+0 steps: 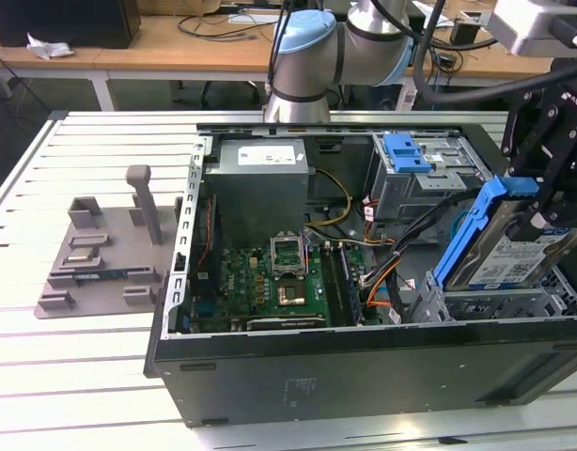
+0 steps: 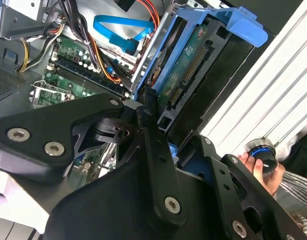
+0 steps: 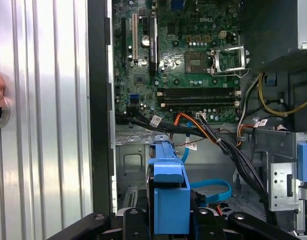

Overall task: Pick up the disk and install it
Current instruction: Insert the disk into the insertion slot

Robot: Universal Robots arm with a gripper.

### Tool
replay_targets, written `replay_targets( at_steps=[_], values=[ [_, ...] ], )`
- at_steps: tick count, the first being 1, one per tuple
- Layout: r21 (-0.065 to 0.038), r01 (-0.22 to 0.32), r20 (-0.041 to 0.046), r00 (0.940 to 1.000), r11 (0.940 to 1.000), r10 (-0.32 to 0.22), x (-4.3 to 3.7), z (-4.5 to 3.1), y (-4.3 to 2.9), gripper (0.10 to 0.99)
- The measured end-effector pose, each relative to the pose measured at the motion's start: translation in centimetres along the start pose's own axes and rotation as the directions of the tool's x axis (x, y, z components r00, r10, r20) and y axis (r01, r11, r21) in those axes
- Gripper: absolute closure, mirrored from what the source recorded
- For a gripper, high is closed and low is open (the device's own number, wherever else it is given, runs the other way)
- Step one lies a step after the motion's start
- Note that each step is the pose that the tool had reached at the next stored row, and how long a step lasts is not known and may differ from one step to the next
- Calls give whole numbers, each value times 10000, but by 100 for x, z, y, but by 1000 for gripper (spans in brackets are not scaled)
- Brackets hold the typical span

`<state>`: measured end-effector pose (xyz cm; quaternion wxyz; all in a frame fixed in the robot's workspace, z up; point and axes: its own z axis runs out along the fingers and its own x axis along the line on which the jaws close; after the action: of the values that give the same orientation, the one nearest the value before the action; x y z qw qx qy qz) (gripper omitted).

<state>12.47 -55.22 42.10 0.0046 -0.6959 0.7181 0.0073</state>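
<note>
Disk (image 1: 510, 259) sits clenched in my claw (image 1: 544, 205), gripped at its upper end. I hold it tilted, label face up, over the corner of the open computer case (image 1: 317, 376) at the exterior view's right. Its blue carrier rail (image 1: 469, 230) slopes down toward the grey metal cage (image 1: 476, 305) in that corner. Whether the lower end touches the cage, I cannot tell.

In the second wrist view the disk's underside shows as a green circuit board (image 2: 186, 67) framed in blue, with my black linkages closed around it. Beyond the case wall, 1 hand (image 2: 261, 175) holds a round knob (image 2: 264, 151) over the slatted worktop (image 1: 82, 376).

In the first wrist view the motherboard (image 3: 178, 55) lies flat on the case floor, and a blue flat cable (image 3: 216, 187) loops just beside the carrier.

Farther back in the case, a blue plastic bracket (image 1: 406, 152) sits atop a grey drive bay, well apart from the disk. A grey fixture (image 1: 101, 249) rests on the worktop at the exterior view's left, outside the case.
</note>
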Motion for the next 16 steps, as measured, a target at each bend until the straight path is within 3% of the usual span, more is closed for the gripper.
replay_targets(
  at_steps=[7,16],
  values=[
    [0,2,0,10000,10000,-2,1,87,0,722],
    [0,2,0,10000,10000,-2,1,91,0,722]
  ],
)
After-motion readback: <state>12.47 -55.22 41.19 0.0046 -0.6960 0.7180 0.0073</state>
